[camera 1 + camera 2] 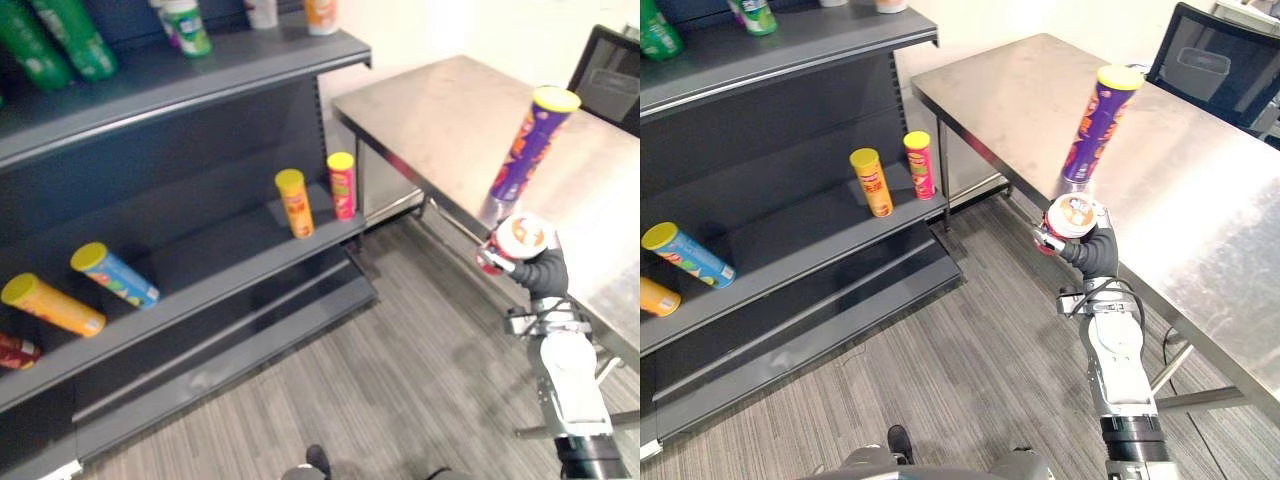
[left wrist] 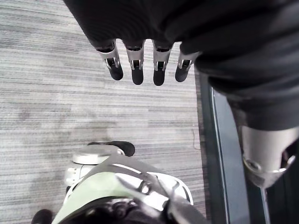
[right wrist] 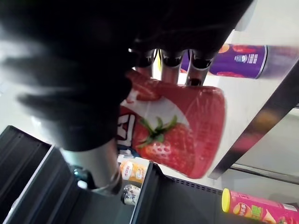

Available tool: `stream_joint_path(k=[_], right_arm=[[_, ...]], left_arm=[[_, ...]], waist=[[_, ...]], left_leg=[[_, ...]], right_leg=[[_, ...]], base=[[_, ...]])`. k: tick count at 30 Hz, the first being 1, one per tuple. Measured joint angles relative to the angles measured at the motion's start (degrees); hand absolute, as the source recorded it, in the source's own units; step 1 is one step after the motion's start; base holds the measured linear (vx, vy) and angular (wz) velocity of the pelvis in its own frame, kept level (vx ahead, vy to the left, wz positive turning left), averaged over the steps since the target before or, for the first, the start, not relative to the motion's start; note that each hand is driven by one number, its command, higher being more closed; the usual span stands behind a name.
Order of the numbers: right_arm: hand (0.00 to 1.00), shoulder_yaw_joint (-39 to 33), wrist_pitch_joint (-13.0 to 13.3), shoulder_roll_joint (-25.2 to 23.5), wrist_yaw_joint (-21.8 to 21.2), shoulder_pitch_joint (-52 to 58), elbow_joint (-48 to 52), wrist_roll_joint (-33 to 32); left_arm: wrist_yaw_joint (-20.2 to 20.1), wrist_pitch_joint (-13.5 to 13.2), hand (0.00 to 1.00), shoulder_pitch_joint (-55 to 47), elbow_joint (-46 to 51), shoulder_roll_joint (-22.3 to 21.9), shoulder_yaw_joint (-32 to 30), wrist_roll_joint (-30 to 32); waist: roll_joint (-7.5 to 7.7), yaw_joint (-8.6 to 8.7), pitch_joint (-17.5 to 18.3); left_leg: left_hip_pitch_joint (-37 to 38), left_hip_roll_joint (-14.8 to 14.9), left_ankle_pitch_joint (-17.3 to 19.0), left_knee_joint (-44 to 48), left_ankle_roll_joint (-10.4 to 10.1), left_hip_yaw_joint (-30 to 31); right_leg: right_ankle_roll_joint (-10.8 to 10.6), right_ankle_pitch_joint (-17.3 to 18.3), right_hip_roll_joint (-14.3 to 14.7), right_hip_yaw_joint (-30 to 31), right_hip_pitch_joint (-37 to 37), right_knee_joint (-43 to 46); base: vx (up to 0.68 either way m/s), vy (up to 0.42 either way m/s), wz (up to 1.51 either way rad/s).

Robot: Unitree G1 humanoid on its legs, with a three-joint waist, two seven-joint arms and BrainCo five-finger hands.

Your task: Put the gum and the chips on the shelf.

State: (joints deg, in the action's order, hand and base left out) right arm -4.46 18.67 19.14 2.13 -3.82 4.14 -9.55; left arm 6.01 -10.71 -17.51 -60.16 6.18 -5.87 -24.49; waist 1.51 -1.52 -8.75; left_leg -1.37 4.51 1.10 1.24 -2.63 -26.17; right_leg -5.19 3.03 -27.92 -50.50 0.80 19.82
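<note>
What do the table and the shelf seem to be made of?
The table is likely stainless steel with a brushed finish: pale grey, with a soft sheen and blurred reflections. The shelf looks like dark painted metal, matte: thin boards with folded front edges.

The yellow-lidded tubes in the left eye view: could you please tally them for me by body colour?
Orange tubes: 2
Blue tube: 1
Pink tube: 1
Purple tube: 1
Total: 5
</note>
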Motion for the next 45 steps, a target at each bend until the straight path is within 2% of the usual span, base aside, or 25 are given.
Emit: stream_joint_path(k=[4,9,11,18,22,24,25,26,27,28,29,30,32,35,37,38,39,40,43,45], right_arm=[[1.00,0.7,0.0,-0.2,-0.2,1.0,0.6,0.7],[1.00,1.0,-0.2,-0.2,-0.2,0.9,2.2,0.7],[1.00,1.0,-0.7,-0.2,-0.4,0.8,2.2,0.6],[1.00,2.4,-0.9,-0.1,-6.3,0.4,2.2,0.5],[1.00,6.7,-0.9,-0.2,-11.4,-1.3,2.2,-1.3],[1.00,8.4,-0.9,-1.0,-13.0,-1.5,2.2,-2.4],[1.00,9.7,-0.9,-1.7,-13.9,-1.5,2.3,-3.1],[1.00,11.1,-0.9,-2.1,-14.4,-1.5,2.2,-4.2],[1.00,11.7,-0.8,-2.5,-14.5,-1.4,2.2,-4.4],[1.00,12.7,-0.8,-3.1,-14.3,-1.0,2.3,-4.4],[1.00,13.1,-0.8,-3.4,-14.3,-0.9,2.3,-4.4],[1.00,14.7,-0.8,-3.5,-13.9,-0.9,2.4,-4.4],[1.00,16.4,-0.4,-3.5,-14.0,-1.1,2.4,-4.4],[1.00,16.8,0.3,-3.5,-14.8,-1.0,2.4,-4.9],[1.00,16.7,0.8,-4.1,-15.2,-0.9,2.4,-6.9],[1.00,16.7,0.8,-4.2,-15.2,-0.8,2.4,-6.9],[1.00,16.7,0.8,-4.4,-15.4,-0.9,2.4,-7.2],[1.00,16.9,0.8,-4.5,-15.6,-1.4,2.4,-8.0],[1.00,17.4,0.8,-4.3,-15.4,-3.7,2.4,-9.5],[1.00,16.9,0.8,-4.2,-14.8,-3.9,2.1,-9.6]], left_arm=[[0.1,0.0,0.00,0.2,2.0,0.3,-0.1,-0.2],[-0.1,-0.1,0.00,0.0,1.9,0.1,-0.4,-0.2],[-0.2,-0.3,0.00,0.0,1.9,-0.1,-0.8,-1.2],[-1.6,-0.6,0.00,0.0,2.0,-0.5,-1.3,-3.7],[-1.9,-0.3,0.00,0.0,2.1,-0.5,-1.5,-4.6],[-1.9,0.2,0.00,0.0,2.0,-0.5,-1.7,-4.6],[-1.9,0.7,0.00,0.0,2.0,-0.5,-1.8,-4.6],[-2.0,1.2,0.00,-0.1,2.2,-0.4,-1.8,-4.6],[-1.9,1.3,0.00,-0.2,2.5,-0.1,-1.8,-4.4],[-1.9,1.4,0.00,0.3,3.1,0.5,-1.1,-4.4],[-1.9,1.4,0.00,0.6,3.3,0.8,-1.1,-4.4],[-1.8,1.7,0.00,1.3,3.1,1.5,-1.1,-4.5],[-1.8,2.3,0.00,1.9,3.1,1.6,-0.9,-4.6],[-1.6,2.5,0.00,2.1,2.5,1.9,-0.1,-4.7],[-1.3,2.6,0.00,2.5,0.6,2.9,0.0,-4.8],[-1.2,2.6,0.00,2.5,0.6,3.1,-0.1,-4.9],[-1.2,2.5,0.00,2.7,0.7,3.0,-0.3,-6.1],[-1.2,2.3,0.00,2.6,0.8,2.8,-0.7,-6.8],[-1.2,2.0,0.00,2.5,0.4,0.3,-1.4,-6.9],[-1.3,1.7,0.00,2.7,0.2,-0.1,-1.5,-6.8]], waist=[[0.62,-0.35,-0.4],[0.69,-1.02,-0.8],[0.82,-1.05,-1.2],[0.89,-0.93,-2.0],[1.27,-2.21,-2.6],[1.06,-2.87,-2.7],[0.74,-3.26,-2.9],[0.43,-3.33,-3.0],[-0.19,-3.19,-3.3],[0.07,-2.94,-3.4],[0.15,-2.98,-3.5],[0.33,-3.09,-3.4],[0.73,-3.25,-3.2],[0.33,-3.38,-3.2],[1.04,-3.02,-2.9],[1.30,-3.03,-2.8],[1.57,-3.06,-2.7],[1.22,-3.49,-2.7],[0.81,-3.36,-2.7],[0.78,-2.54,-2.7]], left_leg=[[-1.6,-0.8,0.7,1.2,1.1,0.7],[-1.6,0.4,0.6,1.3,0.9,0.6],[-1.5,0.8,0.5,1.2,0.7,0.4],[-1.4,1.2,0.6,2.1,0.7,0.3],[-3.9,2.9,6.6,11.9,1.3,1.9],[-4.5,3.4,9.1,15.3,1.9,3.7],[-4.4,3.2,9.8,15.9,2.5,5.4],[-4.3,2.7,10.3,16.0,3.0,8.0],[-4.1,2.6,10.4,16.1,3.3,9.6],[-4.5,2.1,10.7,16.1,4.6,13.0],[-4.7,1.7,10.6,16.0,4.8,14.5],[-4.7,-0.2,10.6,15.9,5.5,17.7],[-4.7,-3.0,10.9,16.2,5.6,19.8],[-5.3,-5.0,12.7,18.7,5.3,23.7],[-5.5,-6.4,13.9,21.4,4.4,27.5],[-5.5,-6.7,14.2,22.0,4.1,28.1],[-5.5,-6.8,14.7,23.1,3.2,28.6],[-5.6,-6.0,14.7,23.7,2.8,28.5],[-5.7,-3.7,12.9,21.0,-0.3,28.6],[-5.6,-2.4,11.5,18.8,-1.7,28.3]], right_leg=[[0.8,-2.5,0.3,0.5,-0.2,-2.8],[0.8,-2.5,1.9,1.7,0.0,-3.2],[1.5,-2.0,2.4,2.4,0.0,-3.2],[1.8,-1.4,2.6,3.3,-0.1,-2.7],[0.5,-2.5,1.7,3.6,-2.3,-0.5],[2.3,-4.4,0.1,4.6,-2.2,4.3],[5.9,-7.4,-1.0,6.5,-1.5,8.0],[11.4,-12.2,-1.6,12.7,1.0,12.7],[11.4,-12.2,-0.9,17.6,3.1,14.8],[7.5,-7.4,2.7,26.2,5.1,16.6],[6.0,-4.6,4.5,29.2,5.7,16.7],[3.6,-0.7,7.5,33.6,6.8,15.6],[1.5,0.6,9.2,37.1,8.8,11.7],[0.9,0.7,13.2,43.4,11.3,5.1],[-0.3,0.0,14.7,46.3,11.6,2.3],[-0.9,-0.3,14.6,46.0,11.3,1.8],[-2.0,0.8,14.2,44.4,10.1,1.2],[-2.4,2.4,14.8,43.7,8.8,0.8],[-1.3,3.3,16.2,40.5,8.5,0.1],[-0.1,4.0,16.7,37.5,7.3,-0.7]], base=[[-0.01,0.106,0.12],[0.03,-0.021,-0.02],[0.02,-0.051,-0.05],[0.03,-0.019,0.00],[0.02,0.045,0.18],[0.03,0.113,0.43],[0.05,0.165,0.67],[0.06,0.178,0.82],[0.10,0.168,1.13],[0.12,0.130,1.06],[0.17,0.140,1.51],[0.13,0.111,1.20],[0.15,0.073,1.13],[0.17,0.005,0.85],[0.22,-0.144,0.98],[0.21,-0.226,0.99],[0.19,-0.253,0.76],[0.18,-0.258,0.61],[0.10,-0.260,0.30],[0.02,-0.234,0.58]])
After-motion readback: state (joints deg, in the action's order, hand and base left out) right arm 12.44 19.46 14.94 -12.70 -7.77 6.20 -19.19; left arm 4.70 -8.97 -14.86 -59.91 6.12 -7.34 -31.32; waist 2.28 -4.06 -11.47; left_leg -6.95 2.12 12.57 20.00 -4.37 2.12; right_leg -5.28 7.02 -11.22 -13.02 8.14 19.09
